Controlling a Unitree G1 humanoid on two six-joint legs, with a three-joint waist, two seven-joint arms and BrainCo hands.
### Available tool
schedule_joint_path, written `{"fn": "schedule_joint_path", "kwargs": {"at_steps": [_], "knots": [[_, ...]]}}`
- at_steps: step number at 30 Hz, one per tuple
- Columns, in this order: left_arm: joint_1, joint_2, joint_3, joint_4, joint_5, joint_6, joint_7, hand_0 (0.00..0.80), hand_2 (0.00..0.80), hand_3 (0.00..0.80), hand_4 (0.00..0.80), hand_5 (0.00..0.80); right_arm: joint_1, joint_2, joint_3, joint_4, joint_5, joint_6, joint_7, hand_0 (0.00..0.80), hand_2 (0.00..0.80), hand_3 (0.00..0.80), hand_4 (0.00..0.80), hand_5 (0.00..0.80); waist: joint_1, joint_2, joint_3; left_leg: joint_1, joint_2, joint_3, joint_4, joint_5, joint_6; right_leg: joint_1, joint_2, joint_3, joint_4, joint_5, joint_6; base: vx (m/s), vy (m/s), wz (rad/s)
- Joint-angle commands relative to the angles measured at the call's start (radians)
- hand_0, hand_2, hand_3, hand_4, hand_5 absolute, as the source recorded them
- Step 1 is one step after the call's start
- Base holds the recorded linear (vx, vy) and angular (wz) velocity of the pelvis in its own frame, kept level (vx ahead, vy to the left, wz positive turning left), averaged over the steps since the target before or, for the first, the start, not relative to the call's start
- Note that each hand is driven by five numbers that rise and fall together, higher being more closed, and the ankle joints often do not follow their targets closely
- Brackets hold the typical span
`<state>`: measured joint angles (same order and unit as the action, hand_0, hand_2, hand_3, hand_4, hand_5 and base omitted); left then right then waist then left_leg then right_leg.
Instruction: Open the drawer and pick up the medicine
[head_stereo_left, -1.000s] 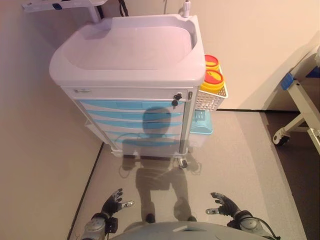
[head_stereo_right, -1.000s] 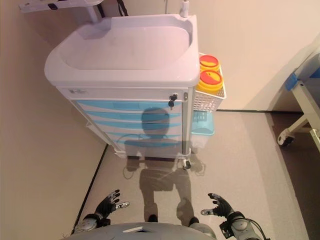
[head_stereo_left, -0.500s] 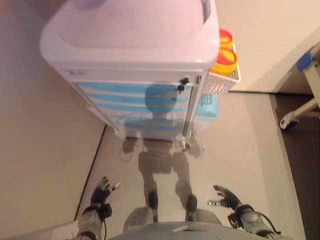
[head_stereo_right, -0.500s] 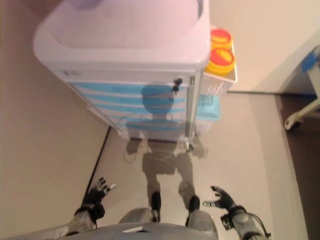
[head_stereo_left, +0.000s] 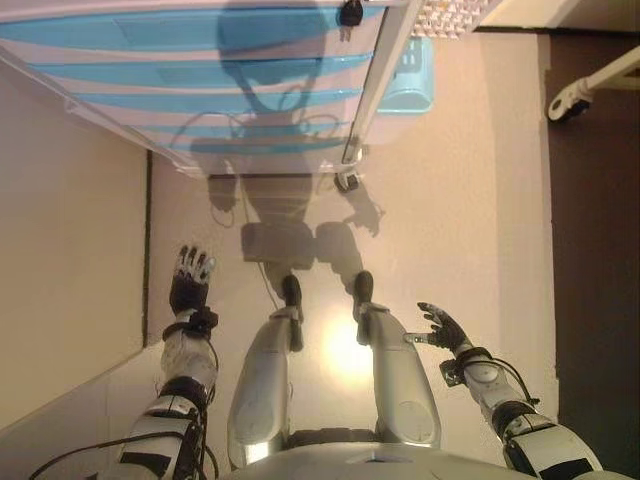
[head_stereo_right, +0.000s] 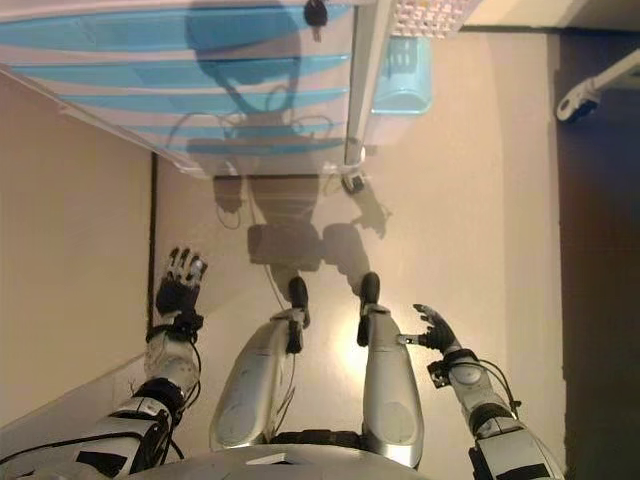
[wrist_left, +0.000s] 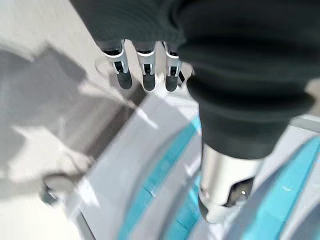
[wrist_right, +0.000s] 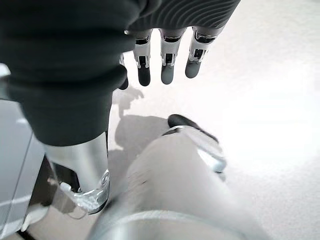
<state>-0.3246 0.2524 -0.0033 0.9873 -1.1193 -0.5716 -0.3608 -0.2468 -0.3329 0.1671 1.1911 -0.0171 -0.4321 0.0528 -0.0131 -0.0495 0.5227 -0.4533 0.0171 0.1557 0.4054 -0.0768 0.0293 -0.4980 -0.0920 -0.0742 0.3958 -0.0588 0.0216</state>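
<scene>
While looking almost straight down, seeing only the lower front of the medical cart (head_stereo_left: 200, 90), its top and upper part being cut off by the frame edge. Showing blue drawer fronts (head_stereo_left: 190, 70) stacked in bands, all sitting flush and closed, the topmost one running out of view. Hiding whatever lies inside; finding no medicine anywhere in these views. Catching just a dark key (head_stereo_left: 351, 12) hanging at the cart's upper right corner, partly cropped. Noting a pale blue bin (head_stereo_left: 405, 75) hanging on the cart's right side, with the bottom of a white mesh basket (head_stereo_left: 455, 12) above it, mostly out of frame. Resting on a small caster (head_stereo_left: 347, 181) at the cart's right front corner; other wheels staying unseen. Spreading wide between cart and robot, pale floor (head_stereo_left: 460, 200), bounded by a wall (head_stereo_left: 70, 230) on the left. Peeking in at the far right, a white frame leg with a wheel (head_stereo_left: 565, 98), the rest being cut off. Hanging low and well apart from the cart, left hand (head_stereo_left: 188, 282) with fingers straight and spread, holding nothing. Hanging likewise, right hand (head_stereo_left: 440, 326) with fingers relaxed and parted, also holding nothing.
</scene>
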Motion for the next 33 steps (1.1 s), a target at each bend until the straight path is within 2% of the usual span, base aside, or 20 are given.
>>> {"fn": "schedule_joint_path", "kwargs": {"at_steps": [1, 5, 6, 7, 13, 14, 15, 21, 26, 30, 33], "knots": [[0.006, 0.027, 0.019, -0.089, -0.143, -0.039, -0.075, 0.000, 0.000, 0.000, 0.000, 0.000, 0.043, -0.022, 0.054, -0.053, 0.043, -0.021, 0.002, 0.000, 0.000, 0.000, 0.000, 0.000, -0.020, -0.016, -0.038, -0.038, -0.044, -0.004, 0.018, -0.088, 0.081, -0.044, 0.033, -0.025, 0.017, -0.003, 0.006, 0.010, 0.016, -0.19], [-0.040, 0.049, 0.025, -0.146, -0.245, -0.020, -0.137, 0.000, 0.000, 0.000, 0.000, 0.000, 0.047, -0.029, 0.072, -0.093, 0.068, -0.010, 0.003, 0.000, 0.000, 0.000, 0.000, 0.000, -0.033, -0.037, -0.022, -0.073, -0.045, -0.006, 0.051, -0.101, 0.081, -0.070, 0.049, -0.008, 0.013, 0.011, 0.006, 0.045, 0.016, -0.20], [-0.054, 0.056, 0.024, -0.167, -0.275, -0.016, -0.158, 0.000, 0.000, 0.000, 0.000, 0.000, 0.050, -0.031, 0.079, -0.106, 0.078, -0.007, 0.000, 0.000, 0.000, 0.000, 0.000, 0.000, -0.036, -0.036, -0.019, -0.071, -0.046, -0.016, 0.065, -0.136, 0.076, -0.069, 0.057, 0.001, 0.020, -0.011, 0.012, 0.012, 0.015, -0.25], [-0.062, 0.060, 0.026, -0.176, -0.290, -0.013, -0.168, 0.000, 0.000, 0.000, 0.000, 0.000, 0.050, -0.033, 0.080, -0.116, 0.081, -0.003, 0.000, 0.000, 0.000, 0.000, 0.000, 0.000, -0.040, -0.044, -0.014, -0.088, -0.047, -0.005, 0.066, -0.107, 0.080, -0.081, 0.054, -0.001, 0.008, 0.019, 0.005, 0.020, 0.027, -0.17], [-0.154, 0.111, 0.048, -0.249, -0.434, 0.031, -0.246, 0.000, 0.000, 0.000, 0.000, 0.000, 0.068, -0.048, 0.112, -0.189, 0.103, 0.032, -0.002, 0.000, 0.000, 0.000, 0.000, 0.000, -0.065, -0.061, -0.004, -0.135, -0.049, -0.002, 0.128, -0.131, 0.080, -0.111, 0.068, 0.021, 0.011, 0.030, -0.002, 0.022, 0.024, -0.16], [-0.173, 0.122, 0.051, -0.258, -0.450, 0.041, -0.252, 0.000, 0.000, 0.000, 0.000, 0.000, 0.072, -0.050, 0.118, -0.194, 0.104, 0.033, -0.001, 0.000, 0.000, 0.000, 0.000, 0.000, -0.066, -0.057, -0.007, -0.128, -0.045, -0.012, 0.140, -0.166, 0.076, -0.107, 0.076, 0.029, 0.024, 0.003, 0.004, 0.129, 0.034, -0.16], [-0.194, 0.135, 0.052, -0.267, -0.471, 0.051, -0.257, 0.000, 0.000, 0.000, 0.000, 0.000, 0.075, -0.051, 0.123, -0.201, 0.106, 0.036, -0.001, 0.000, 0.000, 0.000, 0.000, 0.000, -0.070, -0.059, -0.007, -0.132, -0.043, -0.011, 0.147, -0.170, 0.076, -0.110, 0.078, 0.032, 0.026, 0.003, 0.003, 0.125, 0.027, -0.15], [-0.359, 0.228, 0.041, -0.290, -0.539, 0.113, -0.221, 0.000, 0.000, 0.000, 0.000, 0.000, 0.087, -0.061, 0.167, -0.225, 0.123, 0.040, -0.003, 0.000, 0.000, 0.000, 0.000, 0.000, -0.096, -0.067, -0.011, -0.152, -0.031, -0.003, 0.180, -0.185, 0.079, -0.126, 0.086, 0.051, 0.037, 0.006, -0.001, 0.026, 0.002, -0.08], [-0.480, 0.287, 0.018, -0.296, -0.577, 0.115, -0.179, 0.000, 0.000, 0.000, 0.000, 0.000, 0.095, -0.066, 0.201, -0.233, 0.137, 0.033, -0.015, 0.000, 0.000, 0.000, 0.000, 0.000, -0.112, -0.073, -0.015, -0.160, -0.026, 0.001, 0.197, -0.196, 0.079, -0.133, 0.089, 0.062, 0.038, 0.008, -0.003, 0.015, -0.002, -0.03], [-0.570, 0.333, -0.009, -0.307, -0.578, 0.123, -0.090, 0.000, 0.000, 0.000, 0.000, 0.000, 0.102, -0.071, 0.222, -0.233, 0.139, 0.031, -0.026, 0.000, 0.000, 0.000, 0.000, 0.000, -0.122, -0.071, -0.014, -0.161, -0.024, 0.005, 0.207, -0.202, 0.076, -0.131, 0.088, 0.068, 0.034, 0.010, -0.003, 0.000, 0.000, 0.00], [-0.611, 0.352, -0.029, -0.313, -0.565, 0.125, -0.076, 0.000, 0.000, 0.000, 0.000, 0.000, 0.105, -0.077, 0.231, -0.232, 0.137, 0.029, -0.029, 0.000, 0.000, 0.000, 0.000, 0.000, -0.127, -0.068, -0.012, -0.161, -0.024, 0.005, 0.214, -0.204, 0.073, -0.130, 0.085, 0.070, 0.036, 0.009, -0.003, 0.000, 0.000, 0.00]]}}
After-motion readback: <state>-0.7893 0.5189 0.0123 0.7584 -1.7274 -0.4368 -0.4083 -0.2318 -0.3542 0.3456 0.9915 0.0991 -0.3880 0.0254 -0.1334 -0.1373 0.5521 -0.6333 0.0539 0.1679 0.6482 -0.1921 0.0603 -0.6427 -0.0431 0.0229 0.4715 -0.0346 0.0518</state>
